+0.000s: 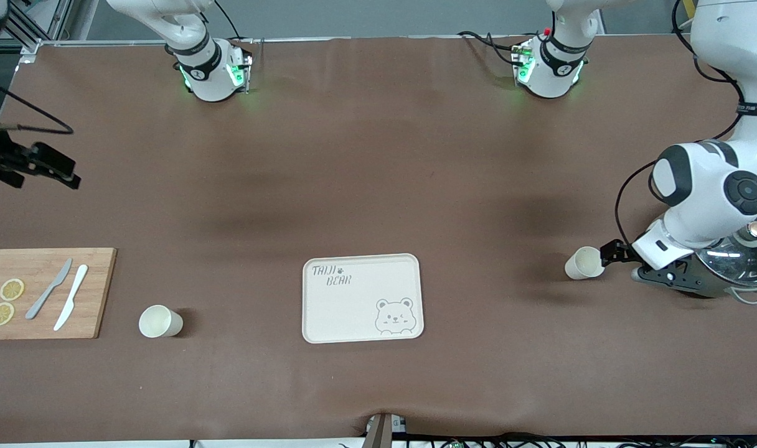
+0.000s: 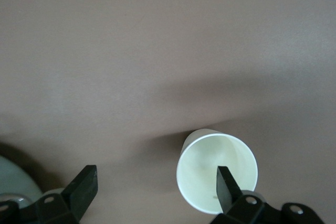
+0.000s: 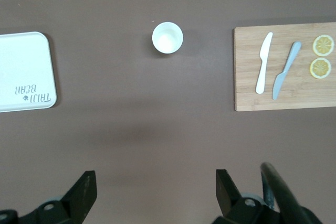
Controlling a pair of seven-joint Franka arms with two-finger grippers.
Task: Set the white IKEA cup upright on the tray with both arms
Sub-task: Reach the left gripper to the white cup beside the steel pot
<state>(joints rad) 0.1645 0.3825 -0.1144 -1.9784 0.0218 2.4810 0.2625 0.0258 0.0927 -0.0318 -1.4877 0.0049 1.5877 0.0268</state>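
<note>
Toward the left arm's end of the table from the tray point(image 1: 362, 298), one white cup point(image 1: 583, 262) is seen upright with the left gripper point(image 1: 610, 252) above it, fingers point(image 2: 227, 188) spread and neither of them inside its rim. Toward the right arm's end from the tray, a second cup point(image 1: 159, 321) is found upright beside a cutting board point(image 1: 45, 292). Past that board, the right gripper point(image 1: 45, 165) is held spread in the air, gripping nothing.

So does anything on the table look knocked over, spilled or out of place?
Nothing stands out. Both white cups, one beside the cutting board and one below the open left hand, stand upright, the tray lies flat, and no spill shows.
</note>
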